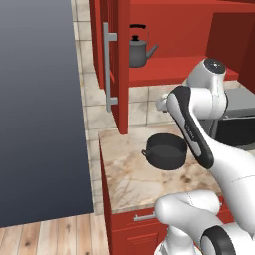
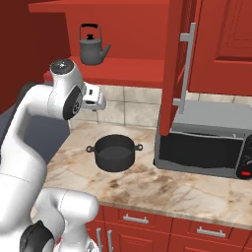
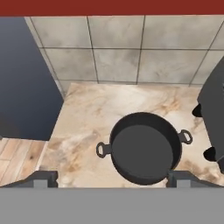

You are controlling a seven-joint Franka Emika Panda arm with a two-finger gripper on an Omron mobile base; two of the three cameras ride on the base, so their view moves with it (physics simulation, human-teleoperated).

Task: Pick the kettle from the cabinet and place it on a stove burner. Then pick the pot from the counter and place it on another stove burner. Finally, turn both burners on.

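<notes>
Kettle (image 1: 139,49) sits upright on the open cabinet (image 1: 121,64) shelf, spout pointing right, well above and far-left of the claw (image 3: 112,178). Claw hangs over the table (image 2: 147,182), jaws wide and empty, looking down at the pot (image 3: 144,148). Next move likely calls for raising and reaching up toward the handle arch.

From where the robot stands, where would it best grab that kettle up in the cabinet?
Probably by the arched black handle of the kettle, coming in level from the open front of the cabinet. The kettle stands upright on the shelf, so the handle rises clear above the lid, and a shelf close overhead leaves little room to drop in from above. The open gripper hangs above the pot.
</notes>
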